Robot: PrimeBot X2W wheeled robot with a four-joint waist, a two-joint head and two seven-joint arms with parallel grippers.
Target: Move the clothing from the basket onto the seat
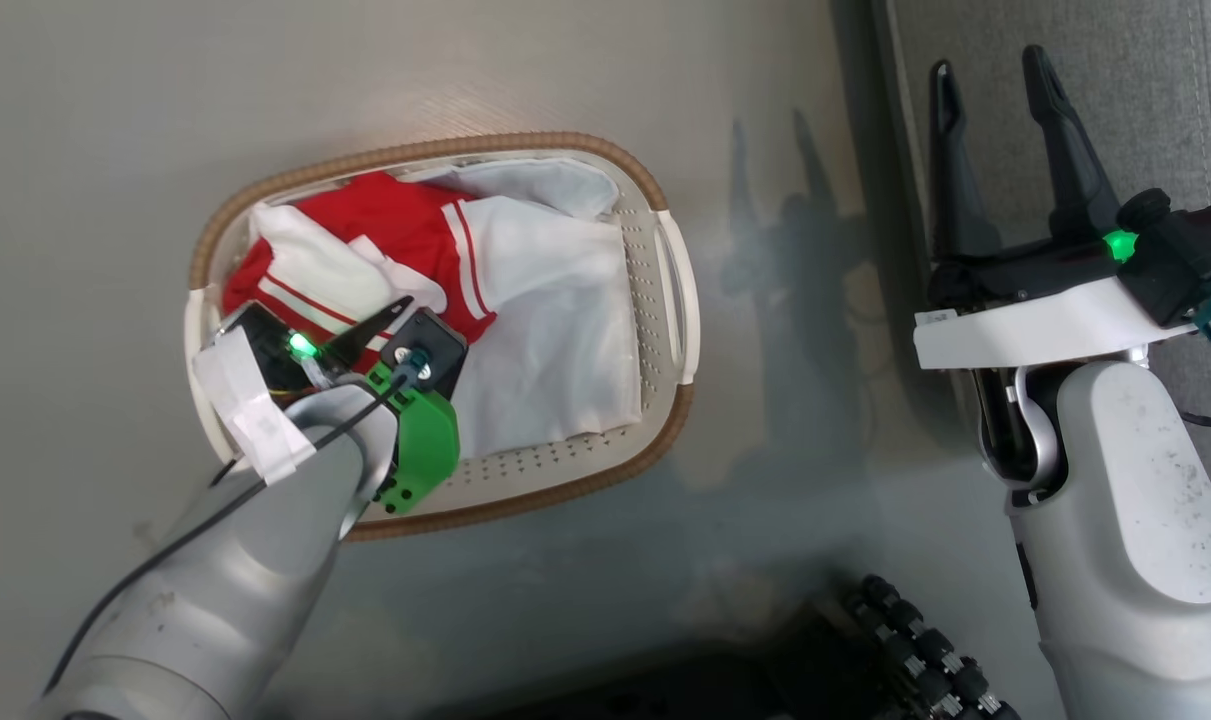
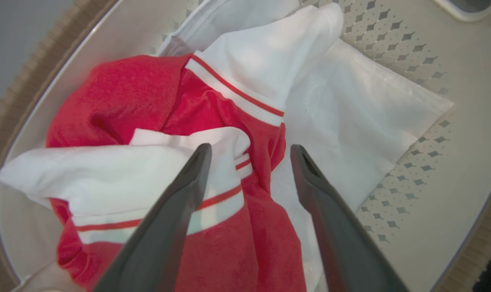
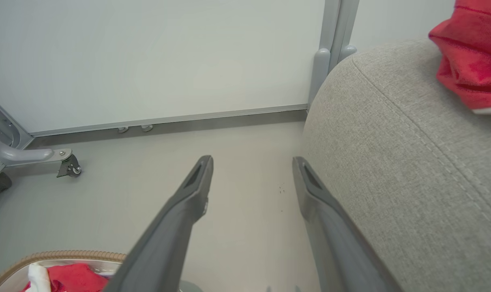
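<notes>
Pale grey floor (image 1: 115, 150) is carrying the basket (image 1: 435, 150) at centre left of the head frame, the seat (image 1: 1145, 100) lying at upper right. The left hand (image 2: 250, 153) is hanging with fingers spread over the red clothing (image 2: 140, 93) in the basket, seemingly lining up to pinch a fold rather than the white sheet (image 2: 350, 113) beside it. The right hand (image 1: 987, 75) is waiting empty and open beside the seat's edge, where another red garment (image 3: 468, 56) is already resting.
</notes>
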